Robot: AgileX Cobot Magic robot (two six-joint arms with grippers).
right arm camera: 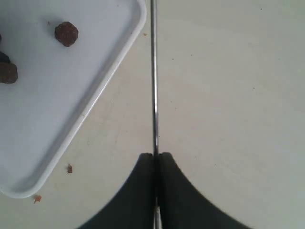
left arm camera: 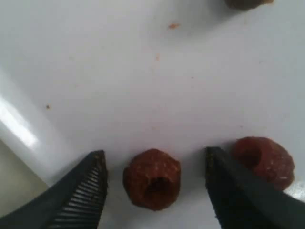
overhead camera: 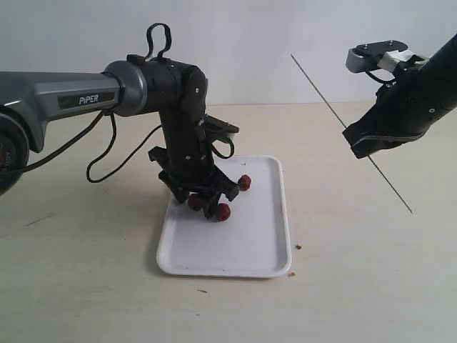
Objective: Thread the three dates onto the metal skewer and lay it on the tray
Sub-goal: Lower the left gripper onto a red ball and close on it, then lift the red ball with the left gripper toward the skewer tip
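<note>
Dates (overhead camera: pixel 223 211), all three, lie loose on the tray (overhead camera: pixel 235 246). One date (left arm camera: pixel 152 179) sits between the spread, empty jaws of the left gripper (left arm camera: pixel 153 152). A second (left arm camera: pixel 267 160) is partly hidden behind one finger, and the third (left arm camera: pixel 245 4) is cut off at the frame edge. The right gripper (right arm camera: pixel 156 157) is clamped on the metal skewer (right arm camera: pixel 153 86), which slants above the table (overhead camera: pixel 357 286) beside the tray. The left arm (overhead camera: pixel 43 96) reads "PiPER".

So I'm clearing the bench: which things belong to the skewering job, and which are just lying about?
Job: three dates, metal skewer, tray.
Lying about: reddish crumbs on the table.
</note>
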